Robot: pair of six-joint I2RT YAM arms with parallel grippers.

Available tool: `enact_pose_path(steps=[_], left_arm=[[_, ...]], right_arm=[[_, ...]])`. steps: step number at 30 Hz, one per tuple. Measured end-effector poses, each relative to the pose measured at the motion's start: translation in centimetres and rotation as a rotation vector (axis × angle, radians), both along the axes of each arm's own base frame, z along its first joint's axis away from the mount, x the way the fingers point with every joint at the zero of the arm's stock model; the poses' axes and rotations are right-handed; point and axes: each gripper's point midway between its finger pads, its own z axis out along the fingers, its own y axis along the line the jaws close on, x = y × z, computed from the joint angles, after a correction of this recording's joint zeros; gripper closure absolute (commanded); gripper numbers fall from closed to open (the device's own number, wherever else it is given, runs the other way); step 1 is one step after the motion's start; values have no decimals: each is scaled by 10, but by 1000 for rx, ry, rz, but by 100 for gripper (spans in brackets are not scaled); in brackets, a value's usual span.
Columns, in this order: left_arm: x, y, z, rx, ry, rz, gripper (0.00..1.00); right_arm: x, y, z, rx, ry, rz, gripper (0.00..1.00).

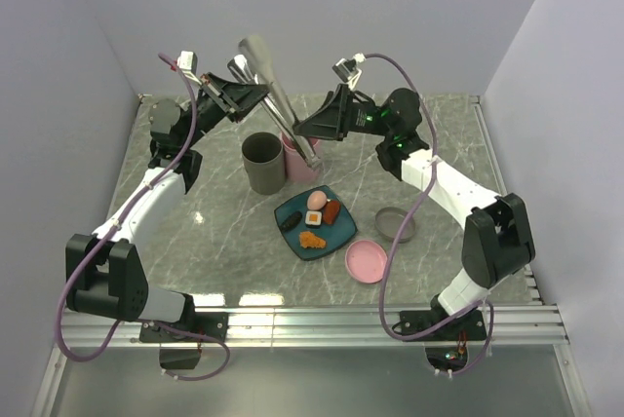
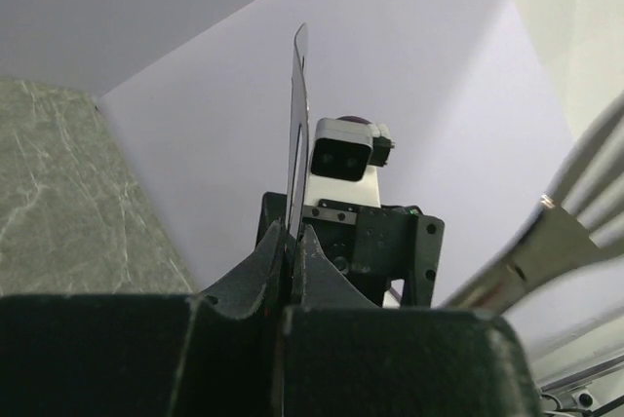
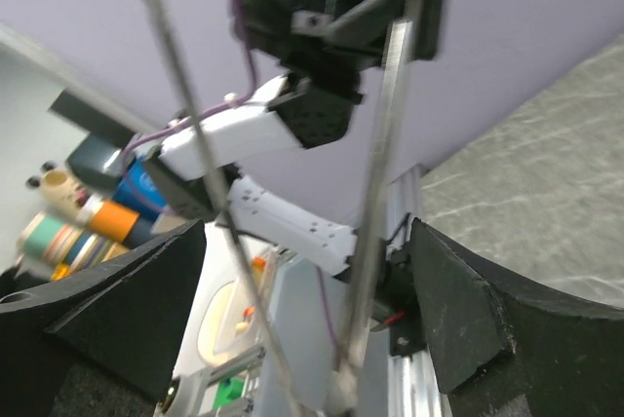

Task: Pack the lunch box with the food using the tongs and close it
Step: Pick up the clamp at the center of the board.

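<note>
Left tool (image 2: 290,242): fingers pressed tight together on one thin arm of the tongs (image 1: 285,107), which stands edge-on between them in the left wrist view.
Right tool (image 1: 300,131): fingers spread wide and gripping nothing; both tongs arms pass through the gap, and whether either finger touches them cannot be told.
Tongs, place: in the air over the back of the tabletop (image 1: 214,232), between the two tools.
Tongs, long axis: steeply tilted, running from high at the back left down toward the front right.
Tongs, ends: broad rounded end uppermost, above the left tool; lower end at the right tool, over the pink round container (image 1: 300,168). In the right wrist view the two arms draw together toward that tool's palm.
Grey round container (image 1: 263,164): upright, just left of the pink one.
Food (image 1: 314,217): five pieces on the teal plate (image 1: 341,232), nearer than the containers and well apart from the tongs.
Pink lid (image 1: 366,261): flat on the tabletop at the plate's near right corner.
Grey lid (image 1: 396,224): flat, to the right of the plate.
</note>
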Motion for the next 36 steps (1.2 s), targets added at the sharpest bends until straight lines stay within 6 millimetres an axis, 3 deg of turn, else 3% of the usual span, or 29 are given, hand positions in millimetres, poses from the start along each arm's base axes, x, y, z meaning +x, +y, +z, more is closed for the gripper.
enact_pose_path(steps=[4, 9, 22, 27, 36], left_arm=[[0, 0, 0, -5, 5, -3, 100], [-4, 0, 6, -19, 0, -16, 100], [-5, -1, 8, -14, -26, -11, 100], [-5, -1, 10, -14, -37, -7, 100], [-7, -3, 12, -15, -53, -10, 100]], right_arm=[[-19, 4, 11, 42, -27, 65, 8], [-24, 4, 17, 70, -28, 90, 10], [-16, 24, 10, 122, 122, 106, 16], [-17, 33, 24, 167, 129, 111, 21], [-14, 43, 27, 179, 134, 116, 27]])
